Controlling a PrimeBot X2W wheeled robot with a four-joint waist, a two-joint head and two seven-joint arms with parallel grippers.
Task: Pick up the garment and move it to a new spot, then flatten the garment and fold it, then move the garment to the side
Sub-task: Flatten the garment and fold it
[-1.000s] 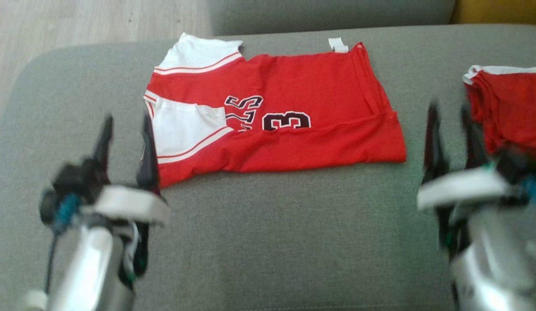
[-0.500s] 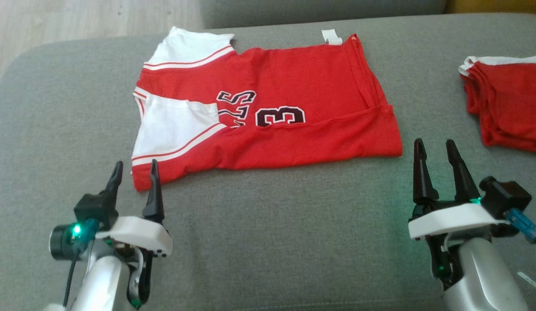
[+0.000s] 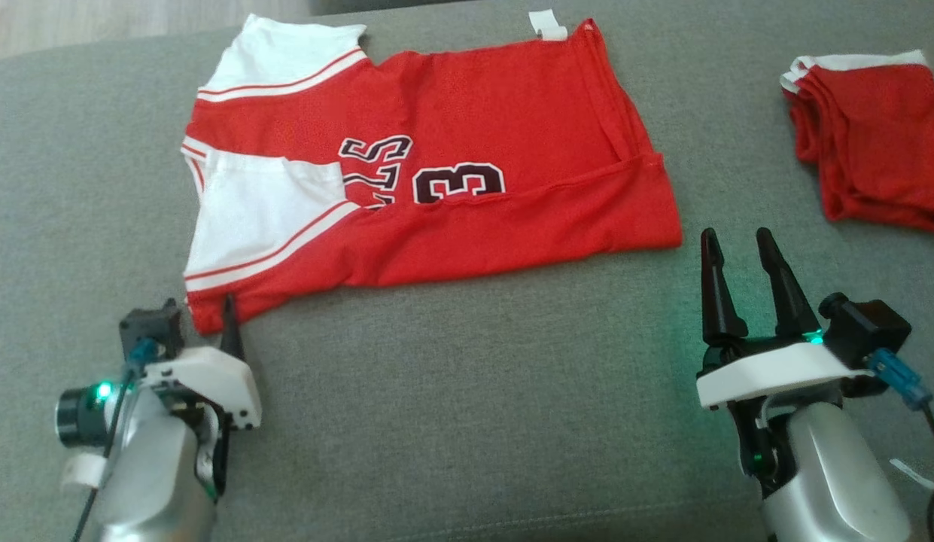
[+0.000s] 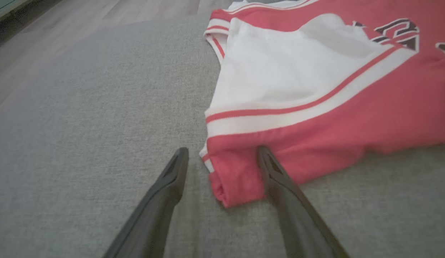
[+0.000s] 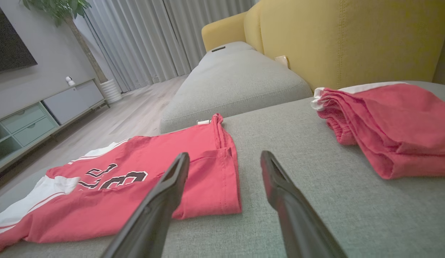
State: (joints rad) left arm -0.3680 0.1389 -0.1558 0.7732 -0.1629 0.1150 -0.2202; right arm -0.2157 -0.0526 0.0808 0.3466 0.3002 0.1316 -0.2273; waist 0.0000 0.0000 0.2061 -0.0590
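two tools, fingers apart: left tool [image 4: 222, 149] astride jersey [image 3: 474, 226] corner, right tool [image 3: 736, 235] near red pile [image 3: 873, 173]

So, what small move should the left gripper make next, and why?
Probably close the left gripper on the jersey's near corner. Its jaws are open and that red corner lies between them on the sofa, so a grip seems ready. The right gripper is open too, apart from the jersey, near its other end.

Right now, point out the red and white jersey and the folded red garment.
red and white jersey [image 3: 512, 233]: head view, lower red fold.
folded red garment [image 3: 880, 143]: head view, top layer.
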